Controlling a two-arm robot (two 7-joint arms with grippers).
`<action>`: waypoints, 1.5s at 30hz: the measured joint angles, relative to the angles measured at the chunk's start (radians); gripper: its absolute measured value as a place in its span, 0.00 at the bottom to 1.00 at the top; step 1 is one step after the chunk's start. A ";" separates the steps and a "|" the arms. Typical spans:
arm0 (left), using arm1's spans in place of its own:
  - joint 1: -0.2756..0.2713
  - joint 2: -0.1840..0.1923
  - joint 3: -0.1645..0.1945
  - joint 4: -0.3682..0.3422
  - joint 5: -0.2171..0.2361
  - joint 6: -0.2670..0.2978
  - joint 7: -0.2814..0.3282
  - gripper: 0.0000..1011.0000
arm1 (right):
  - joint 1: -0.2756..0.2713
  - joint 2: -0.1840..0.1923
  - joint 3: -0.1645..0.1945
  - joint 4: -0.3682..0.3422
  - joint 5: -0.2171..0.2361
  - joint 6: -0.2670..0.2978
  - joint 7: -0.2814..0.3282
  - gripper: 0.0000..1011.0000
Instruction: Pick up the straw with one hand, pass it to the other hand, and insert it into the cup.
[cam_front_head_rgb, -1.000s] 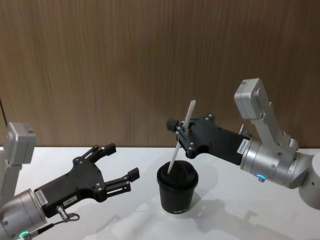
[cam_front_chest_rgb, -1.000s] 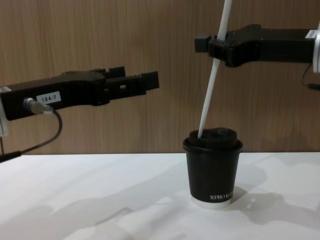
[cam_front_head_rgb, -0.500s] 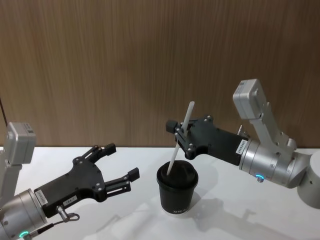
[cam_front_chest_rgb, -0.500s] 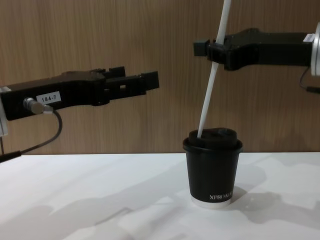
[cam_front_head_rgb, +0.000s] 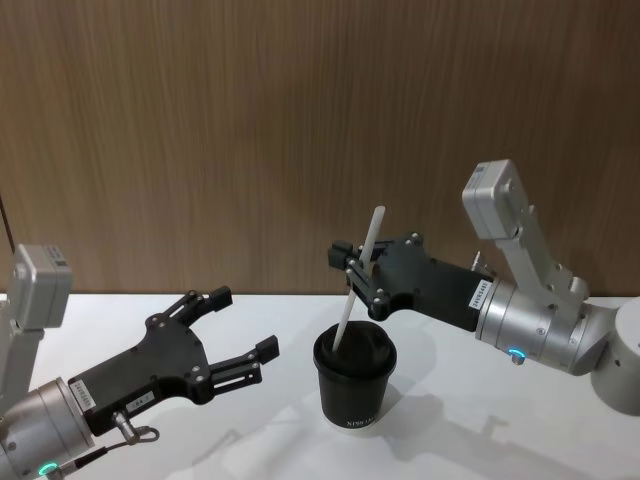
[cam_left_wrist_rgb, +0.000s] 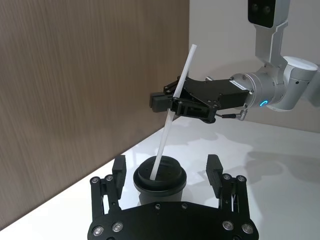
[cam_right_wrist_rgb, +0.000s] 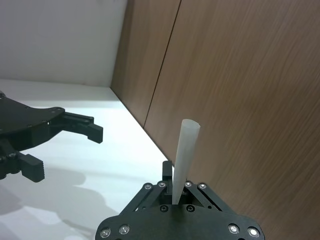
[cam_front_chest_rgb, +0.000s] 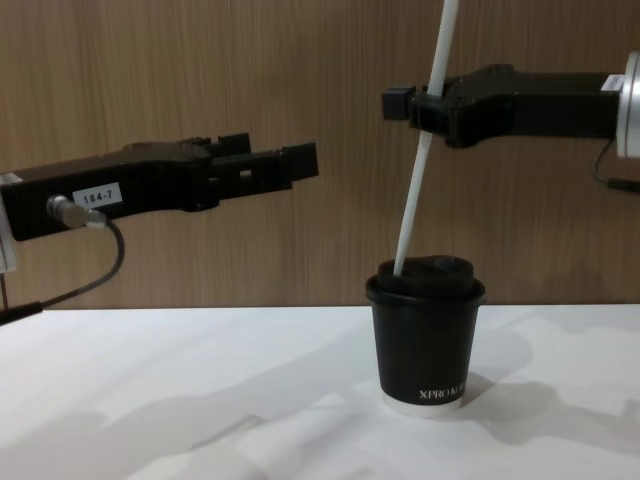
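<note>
Since the earlier frames the right gripper (cam_front_head_rgb: 352, 272) has come down a little and drifted toward the robot's left, carrying the straw (cam_front_head_rgb: 359, 278) with it; the straw's top end sits lower against the wood wall (cam_front_head_rgb: 300, 120) than it did, and more of its length shows above the pinch in the chest view. Its lower tip still rests at the near-left part of the domed lid of the cup (cam_front_head_rgb: 354, 385); whether it has entered the lid I cannot tell. The left gripper (cam_front_head_rgb: 235, 330) and the cup have not shifted.

Counted: 1 straw, 1 cup, 2 grippers. The straw is white, straight and tilted, its top leaning toward the robot's right. The right gripper, plain black, is pinched narrow on the straw above its middle, directly over the cup. The left gripper, with the "184-7" label (cam_front_chest_rgb: 99, 195), hangs to the left of the cup, well apart from it, its 2 fingers spread wide and holding nothing.

The cup stands upright on a plain white table (cam_front_head_rgb: 480, 440), black with a white bottom rim and small white lettering. Behind the table runs a brown wood-grain wall.
</note>
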 joint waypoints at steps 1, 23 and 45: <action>0.000 0.000 0.000 0.000 0.000 0.000 0.000 0.99 | 0.000 0.000 0.000 0.001 0.000 -0.001 0.000 0.06; 0.000 0.000 0.000 0.000 0.000 0.000 0.000 0.99 | 0.006 -0.003 -0.004 0.015 0.000 -0.008 0.006 0.72; -0.003 0.000 0.002 0.001 0.001 0.000 0.001 0.99 | -0.039 -0.019 0.044 -0.028 -0.024 0.062 -0.148 0.99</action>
